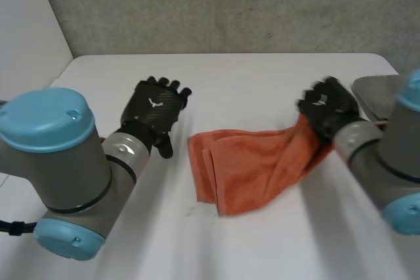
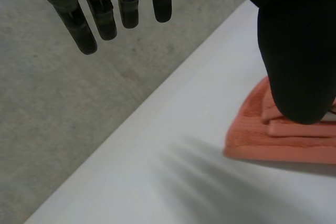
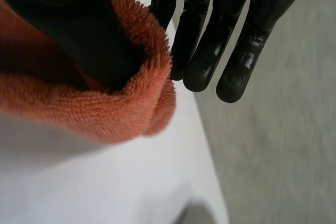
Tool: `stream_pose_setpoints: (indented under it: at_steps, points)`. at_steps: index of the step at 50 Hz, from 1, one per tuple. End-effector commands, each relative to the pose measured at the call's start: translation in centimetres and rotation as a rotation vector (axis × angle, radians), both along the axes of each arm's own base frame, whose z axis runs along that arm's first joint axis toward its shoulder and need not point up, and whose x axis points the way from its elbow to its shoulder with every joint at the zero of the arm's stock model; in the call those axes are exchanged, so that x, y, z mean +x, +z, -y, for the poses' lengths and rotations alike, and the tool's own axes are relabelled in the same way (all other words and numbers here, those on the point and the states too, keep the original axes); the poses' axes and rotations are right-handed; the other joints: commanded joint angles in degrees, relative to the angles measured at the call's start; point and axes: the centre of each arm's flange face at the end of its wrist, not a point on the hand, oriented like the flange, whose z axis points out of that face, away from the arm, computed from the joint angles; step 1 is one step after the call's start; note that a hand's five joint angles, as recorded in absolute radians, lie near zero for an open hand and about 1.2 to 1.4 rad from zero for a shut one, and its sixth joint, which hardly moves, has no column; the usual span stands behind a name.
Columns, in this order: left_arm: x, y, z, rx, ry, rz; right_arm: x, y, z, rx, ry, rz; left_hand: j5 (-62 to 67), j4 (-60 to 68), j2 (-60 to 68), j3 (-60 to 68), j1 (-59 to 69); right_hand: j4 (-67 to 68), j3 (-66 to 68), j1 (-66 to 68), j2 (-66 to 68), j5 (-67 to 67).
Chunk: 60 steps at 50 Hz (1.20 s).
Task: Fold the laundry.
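Observation:
An orange towel (image 1: 249, 162) lies folded in the middle of the white table (image 1: 262, 77). Its right end is lifted off the surface by my right hand (image 1: 328, 106). In the right wrist view the towel's edge (image 3: 79, 103) wraps over the thumb and is pinched against the fingers (image 3: 210, 40) of the right hand. My left hand (image 1: 157, 109) hovers to the left of the towel with fingers (image 2: 100, 14) straight and nothing in it. Beside its thumb (image 2: 294, 51) lies the towel's folded left end (image 2: 283, 140).
A grey folded cloth (image 1: 377, 93) lies at the table's far right, behind my right arm. The table's far edge meets a grey wall (image 2: 63, 103). Bare table stretches in front of the towel.

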Motion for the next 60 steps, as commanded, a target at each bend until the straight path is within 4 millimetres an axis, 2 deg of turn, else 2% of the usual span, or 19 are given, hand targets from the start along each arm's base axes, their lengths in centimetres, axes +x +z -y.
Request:
stream_pose_setpoints:
  at_steps: [1,4,7,9,10,14,17,18,20,22,26,30,33,36,43,44,52,60]
  points:
    - [1.2,0.7,1.4,-0.011,0.056,-0.023,8.8,-0.6,-6.5,-0.02,0.342,-0.003,-2.6,-1.59,-1.7,-2.14,-0.93,11.83,12.34,25.71,12.57,14.29]
    - [1.6,0.6,1.7,0.001,0.07,-0.037,11.1,-2.5,-9.6,0.013,0.509,-0.033,-2.6,-1.59,-1.7,-2.14,-0.93,11.83,12.34,25.71,12.57,14.29]
    - [2.0,0.5,2.1,0.017,0.09,-0.065,12.0,-5.1,-10.9,0.077,0.592,-0.055,-2.6,-1.59,-1.7,-2.14,-0.93,11.83,12.34,25.71,12.57,14.29]
    - [2.1,0.6,2.3,0.027,0.099,-0.087,12.1,-5.6,-11.1,0.094,0.594,-0.059,-2.6,-1.59,-1.7,-2.14,-0.93,10.22,10.73,24.11,10.97,12.69]
    - [2.1,0.6,2.4,0.029,0.099,-0.095,11.9,-5.5,-10.9,0.104,0.58,-0.057,-2.6,-1.59,-1.7,-2.14,-0.93,-14.94,-14.43,-1.06,-14.19,-12.48]
    - [2.0,0.7,2.5,0.038,0.098,-0.121,11.6,-4.4,-10.8,0.147,0.534,0.024,-2.6,-1.59,-1.7,-2.14,-0.93,-58.17,-57.66,-44.29,-57.43,-55.71]
    - [1.7,0.8,2.5,0.041,0.088,-0.138,11.1,-2.8,-10.2,0.19,0.485,0.133,-2.6,-1.59,-1.7,-2.14,-0.93,-58.17,-57.66,-44.29,-57.43,-55.71]
    - [1.5,0.9,2.5,0.04,0.083,-0.144,10.1,-1.0,-8.7,0.222,0.415,0.25,-2.6,-1.59,-1.7,-2.14,-0.93,-58.17,-57.66,-44.29,-57.43,-55.71]
    - [1.1,1.1,2.4,0.042,0.069,-0.167,8.9,0.4,-7.3,0.247,0.347,0.355,-2.6,-1.59,-1.7,-2.14,-0.93,-58.17,-57.66,-44.29,-57.43,-55.71]
    - [0.6,1.2,2.3,0.048,0.058,-0.189,6.9,2.2,-5.0,0.295,0.242,0.52,-2.6,-1.59,-1.7,-2.14,-0.93,-58.17,-57.66,-44.29,-57.43,-55.71]
    - [-1.4,1.1,1.7,0.087,0.002,-0.261,4.5,3.8,-3.3,0.412,0.12,0.702,-2.22,-1.21,-1.32,-1.76,-0.55,-58.17,-57.66,-44.29,-57.43,-55.71]
    - [-3.4,0.9,1.0,0.14,-0.088,-0.321,2.7,3.8,-2.1,0.495,0.017,0.749,-1.38,-0.37,-0.48,-0.92,0.29,-58.17,-57.66,-44.29,-57.43,-55.71]
    - [-5.1,0.1,0.2,0.196,-0.177,-0.347,2.4,3.5,-1.9,0.521,-0.012,0.736,-0.37,0.65,0.53,0.09,1.3,-58.17,-57.66,-44.29,-57.43,-55.71]
    - [-6.5,-0.6,-0.4,0.233,-0.236,-0.357,2.2,2.3,-1.2,0.556,-0.047,0.731,-0.04,0.98,0.87,0.42,1.64,-58.17,-57.66,-44.29,-57.43,-55.71]
    - [-8.0,-2.2,0.3,0.282,-0.245,-0.329,1.4,0.1,0.4,0.594,-0.11,0.725,0.97,1.99,1.88,1.43,2.65,-58.17,-57.66,-44.29,-57.43,-55.71]
    - [-8.3,-2.9,0.7,0.302,-0.236,-0.314,1.4,-0.1,0.4,0.601,-0.114,0.722,1.14,2.16,2.04,1.6,2.81,-58.17,-57.66,-44.29,-57.43,-55.71]
    - [-8.2,-6.4,1.1,0.397,-0.168,-0.228,1.7,-1.9,0.4,0.646,-0.129,0.702,3.49,4.51,4.39,3.95,5.16,-58.17,-57.66,-44.29,-57.43,-55.71]
    - [-5.9,-6.9,1.0,0.344,-0.013,-0.116,2.0,-2.5,0.4,0.659,-0.127,0.692,3.33,4.35,4.23,3.79,5.0,-58.17,-57.66,-44.29,-57.43,-55.71]
